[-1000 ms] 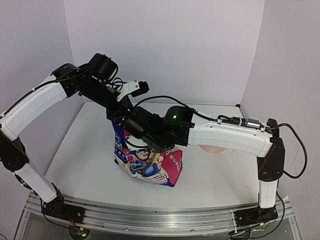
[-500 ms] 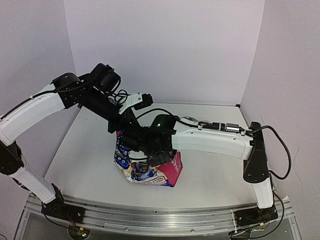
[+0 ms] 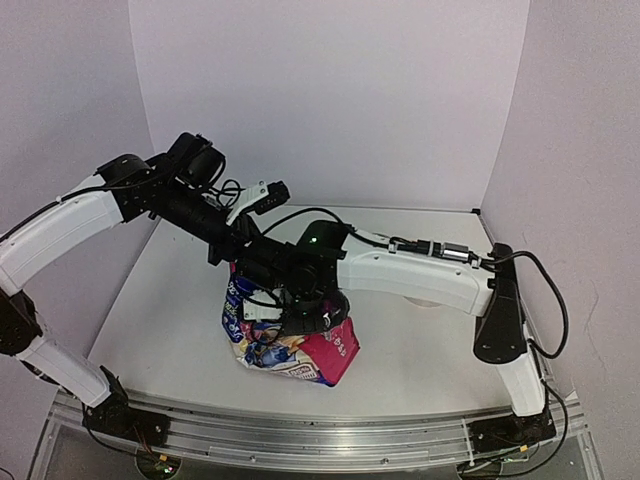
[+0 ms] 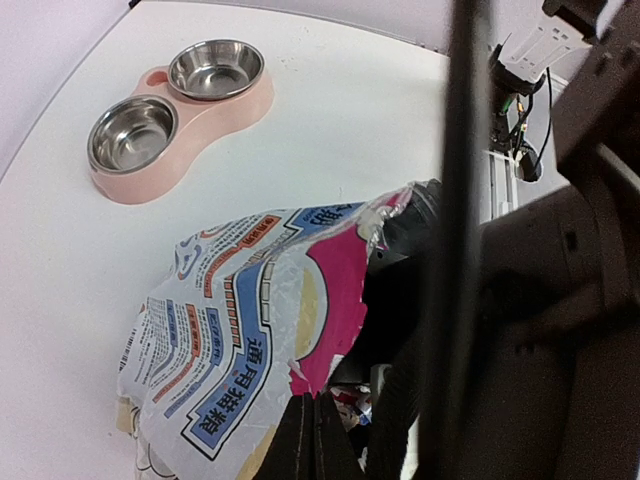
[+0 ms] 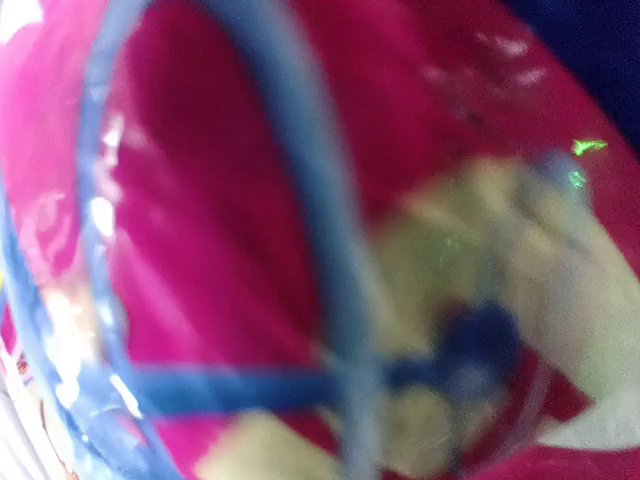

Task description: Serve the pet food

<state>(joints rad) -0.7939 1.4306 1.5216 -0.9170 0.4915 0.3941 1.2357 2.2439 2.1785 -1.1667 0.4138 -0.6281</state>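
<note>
Left claw (image 4: 316, 415) pinching torn edge of pouch (image 4: 220, 330), Chinese lettering on its side, right claw (image 3: 290, 315) state unclear

You have a pouch (image 4: 225, 340) at lower centre of the left wrist view: glossy plastic film, crinkled, with a ragged torn edge. At upper left, the pink feeder (image 4: 215, 118) looks like smooth, slightly satin plastic, and its two bowls (image 4: 215, 68) are polished, mirror-bright metal. The table (image 4: 340, 130) is smooth matt white. Overhead, the left arm (image 3: 60, 225) has a smooth white shell and matt black joints.
</note>
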